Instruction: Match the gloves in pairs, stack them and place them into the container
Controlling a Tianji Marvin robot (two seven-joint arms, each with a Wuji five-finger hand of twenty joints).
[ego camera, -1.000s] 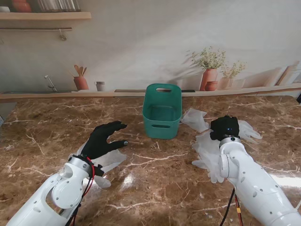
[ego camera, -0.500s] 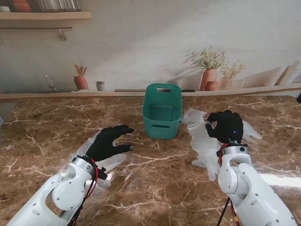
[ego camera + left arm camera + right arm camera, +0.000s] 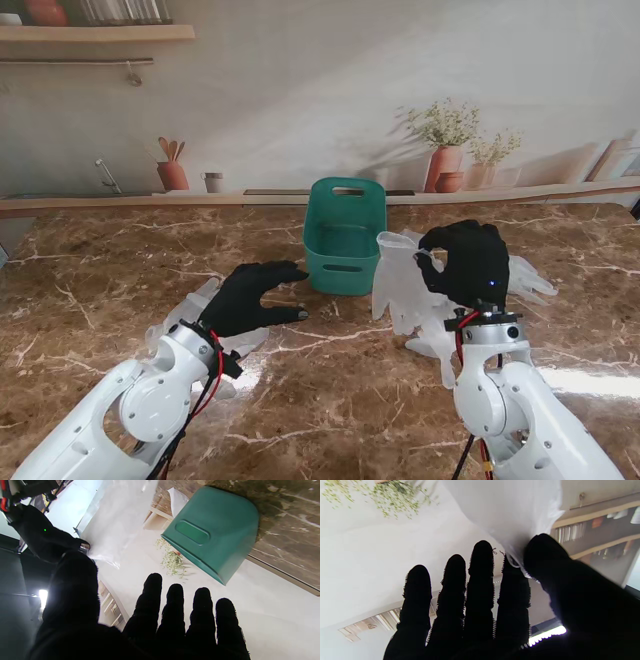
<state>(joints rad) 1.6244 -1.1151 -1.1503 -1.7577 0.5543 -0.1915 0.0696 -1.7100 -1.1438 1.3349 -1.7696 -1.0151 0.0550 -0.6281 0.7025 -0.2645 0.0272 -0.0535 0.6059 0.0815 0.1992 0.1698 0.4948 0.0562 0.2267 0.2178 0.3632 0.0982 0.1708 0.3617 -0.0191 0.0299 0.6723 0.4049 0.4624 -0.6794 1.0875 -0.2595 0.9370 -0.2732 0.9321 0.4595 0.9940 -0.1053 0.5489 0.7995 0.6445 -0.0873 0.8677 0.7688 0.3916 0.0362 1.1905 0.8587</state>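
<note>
Translucent glove [image 3: 400, 285] hangs pinched between the right hand's [image 3: 468, 262] thumb and forefinger (cuff up, likely for pairing); left hand [image 3: 247, 296] hovers open, empty, over the bench [image 3: 330, 400].

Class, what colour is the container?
Green-teal; the container shows best in the stand view.

Clear glove [image 3: 402, 285] hanging lifted, just right of teal container [image 3: 345, 236].
</note>
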